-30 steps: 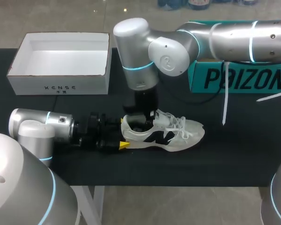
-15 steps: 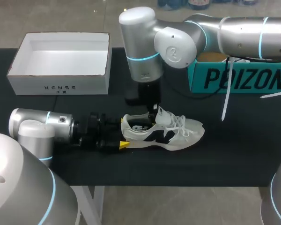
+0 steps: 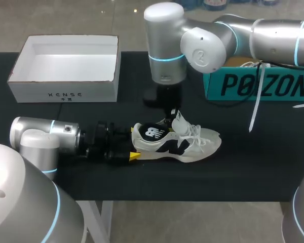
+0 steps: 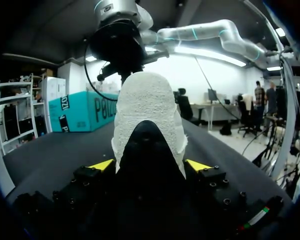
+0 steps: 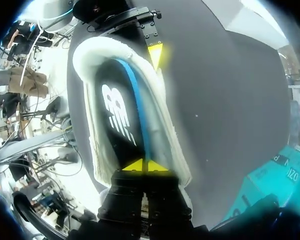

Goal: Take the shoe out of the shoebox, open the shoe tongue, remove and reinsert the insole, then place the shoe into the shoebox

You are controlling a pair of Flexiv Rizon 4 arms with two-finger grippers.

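Risen out of the shoe (image 3: 192,144), the right gripper (image 5: 146,166) now hangs by the upright tongue (image 3: 179,121), tips pinched together on the end of the insole. The dark insole (image 3: 153,133) sits tilted inside the shoe on the table (image 3: 268,167). The left gripper (image 4: 149,165) clamps the heel from both sides. The white shoebox (image 3: 61,93) stands open, well apart

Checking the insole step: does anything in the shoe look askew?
Yes. The insole sits tilted inside the shoe, its blue edge exposed along one side instead of lying flat; the right gripper seems to pinch its front end.
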